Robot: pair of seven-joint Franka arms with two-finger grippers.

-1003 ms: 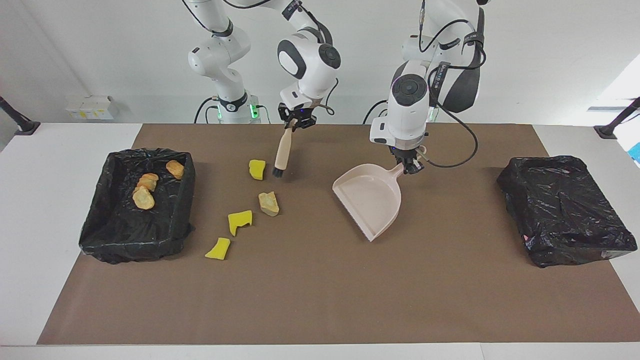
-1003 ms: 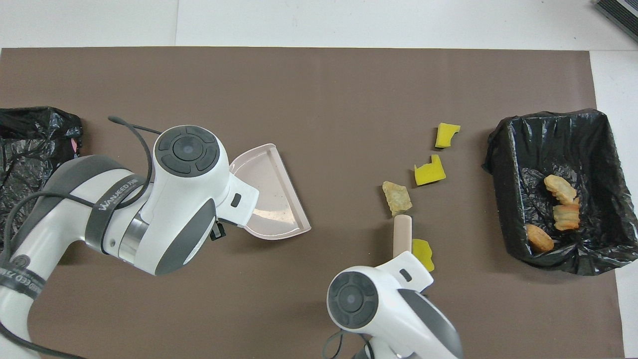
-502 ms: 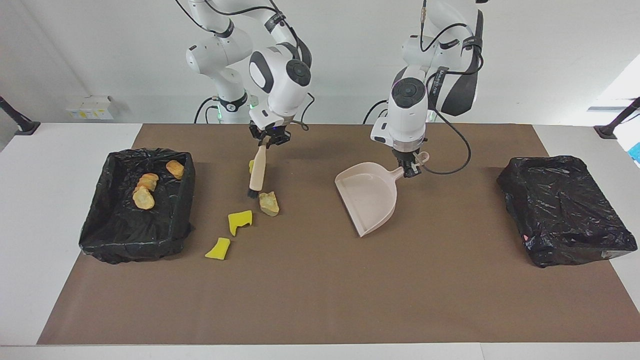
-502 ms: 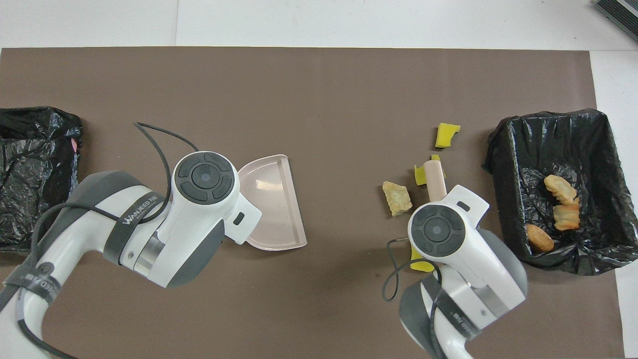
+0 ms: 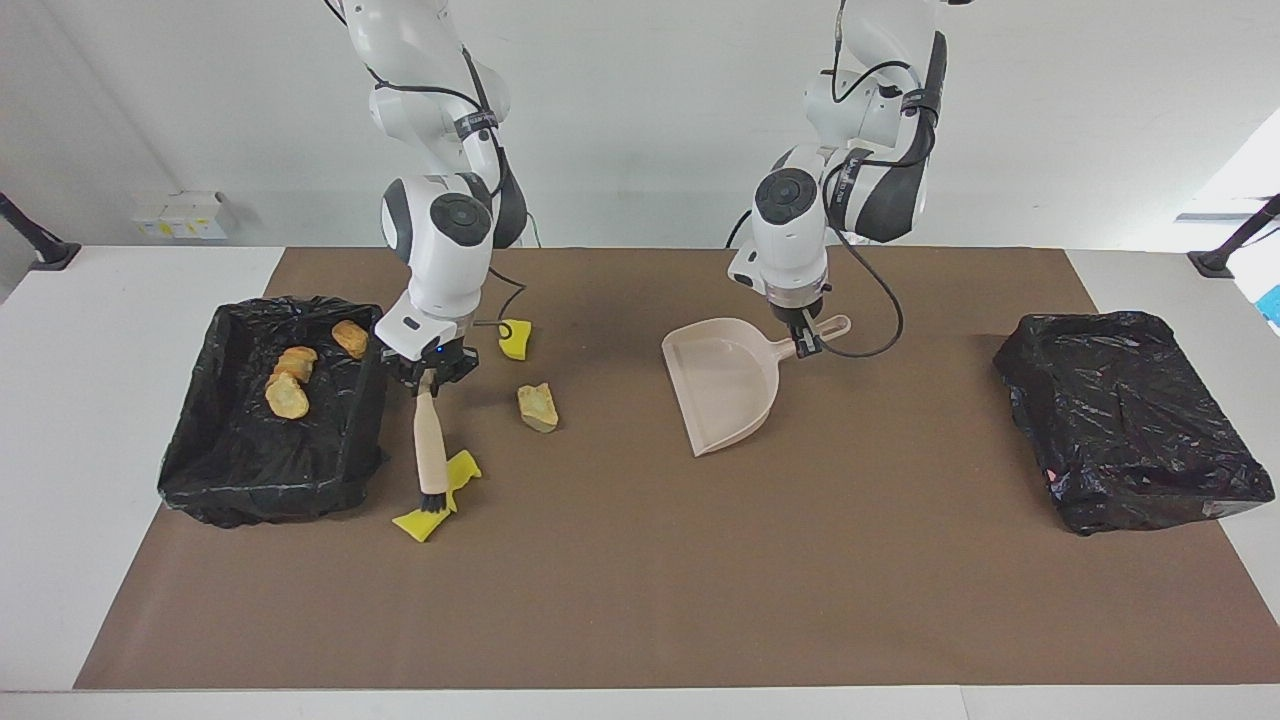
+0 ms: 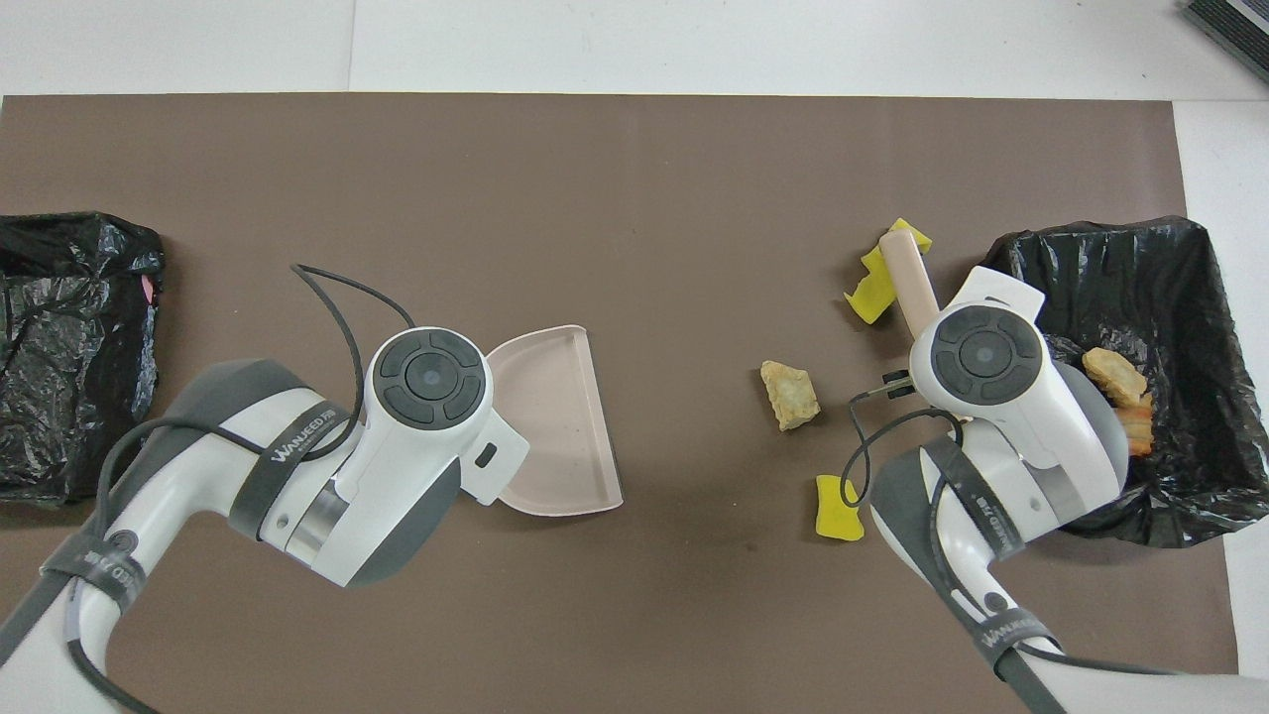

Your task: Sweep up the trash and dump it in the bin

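Brown matting (image 5: 640, 560) covered the table, with a black-lined bin (image 5: 275, 410) at the right arm's end and another black-lined bin (image 5: 1130, 420) at the left arm's end. Three tan lumps (image 5: 290, 385) lay in the first bin. The right gripper (image 5: 432, 372) was clamped on the handle of a brush (image 5: 430, 450), whose bristles pressed on two yellow sponge scraps (image 5: 440, 500) beside that bin, well below the fingers. Nearer the robots lay a tan lump (image 5: 538, 407) and another yellow scrap (image 5: 515, 338). The left gripper (image 5: 805, 340) was clenched on the beige dustpan (image 5: 725, 385) by its handle.
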